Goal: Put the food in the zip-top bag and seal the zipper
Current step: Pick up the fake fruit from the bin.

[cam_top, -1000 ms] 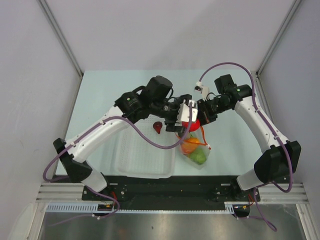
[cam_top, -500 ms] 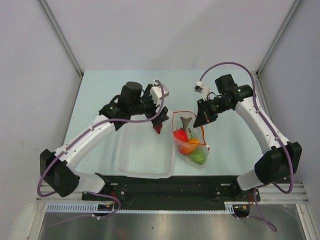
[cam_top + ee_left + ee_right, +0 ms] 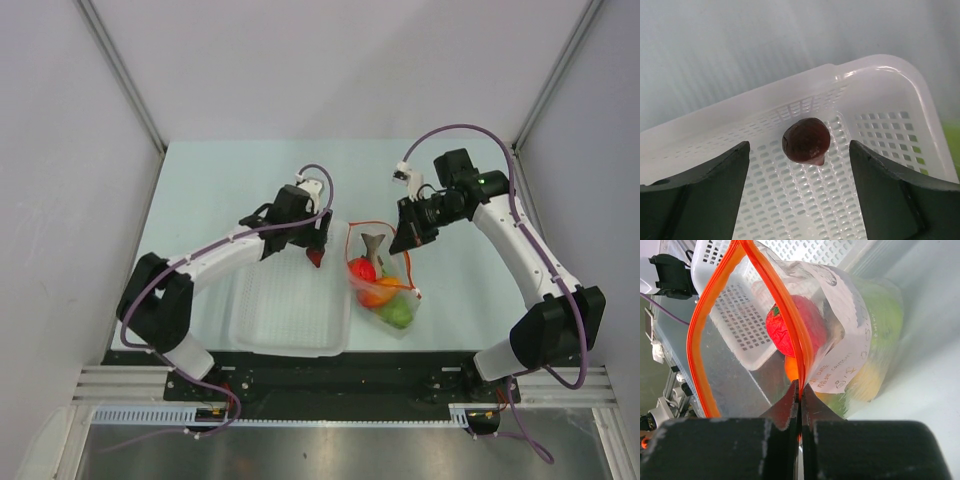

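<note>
The zip-top bag (image 3: 388,292) lies right of the basket, its mouth open. In it are a grey fish (image 3: 373,244), a red round fruit (image 3: 360,270), an orange fruit (image 3: 378,293) and a green ball (image 3: 399,313). My right gripper (image 3: 403,247) is shut on the zipper (image 3: 801,371), the orange-red strip, and holds the mouth up. In the right wrist view I see the red fruit (image 3: 790,330) through the bag (image 3: 850,315). My left gripper (image 3: 799,161) hangs open over a dark red pepper-like piece (image 3: 806,141) in the basket's far right corner, without touching it.
The white perforated basket (image 3: 285,315) sits near the table's front edge, touching the bag's left side. Its rim (image 3: 790,87) curves just past the pepper piece. Grey walls and metal posts enclose the table on three sides.
The left gripper was over the bag's mouth with the red fruit; the fruit now lies in the bag. That gripper swung left and came down over the pepper piece. The right gripper stayed put.
</note>
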Controlling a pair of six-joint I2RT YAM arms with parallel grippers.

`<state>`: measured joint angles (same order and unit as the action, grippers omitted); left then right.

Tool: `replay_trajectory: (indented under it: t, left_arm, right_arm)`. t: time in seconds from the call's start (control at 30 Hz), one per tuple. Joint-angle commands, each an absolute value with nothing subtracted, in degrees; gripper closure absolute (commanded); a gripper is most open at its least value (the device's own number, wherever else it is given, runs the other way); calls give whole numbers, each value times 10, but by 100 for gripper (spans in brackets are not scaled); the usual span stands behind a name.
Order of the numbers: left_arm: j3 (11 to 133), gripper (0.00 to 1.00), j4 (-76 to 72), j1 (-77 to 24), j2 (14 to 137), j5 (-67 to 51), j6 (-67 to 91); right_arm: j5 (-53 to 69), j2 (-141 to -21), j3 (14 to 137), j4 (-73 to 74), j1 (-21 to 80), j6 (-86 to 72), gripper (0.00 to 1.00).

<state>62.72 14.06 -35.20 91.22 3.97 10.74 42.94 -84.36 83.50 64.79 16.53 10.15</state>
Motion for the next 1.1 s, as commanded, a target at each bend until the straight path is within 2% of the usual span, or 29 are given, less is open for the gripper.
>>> replay_trajectory:
  t: [0.0, 0.6, 0.83, 0.93, 0.97, 1.07]
  left_arm:
    - [645, 17, 108, -349, 945, 64, 181]
    - [628, 26, 86, -343, 1011, 40, 219]
    - [604, 24, 84, -340, 1016, 33, 229]
    - [605, 31, 83, -339, 1010, 29, 223]
    - [608, 39, 88, -338, 1006, 28, 222]
    - [615, 50, 91, -338, 968, 5, 213]
  right_arm:
    - [430, -825, 835, 638, 161, 101, 100]
    - [430, -831, 836, 641, 156, 101, 100]
    - [427, -826, 835, 641, 156, 101, 100]
    - [426, -824, 832, 642, 155, 101, 100]
    - [425, -824, 832, 642, 156, 102, 100]
    - [426, -826, 831, 642, 153, 105, 100]
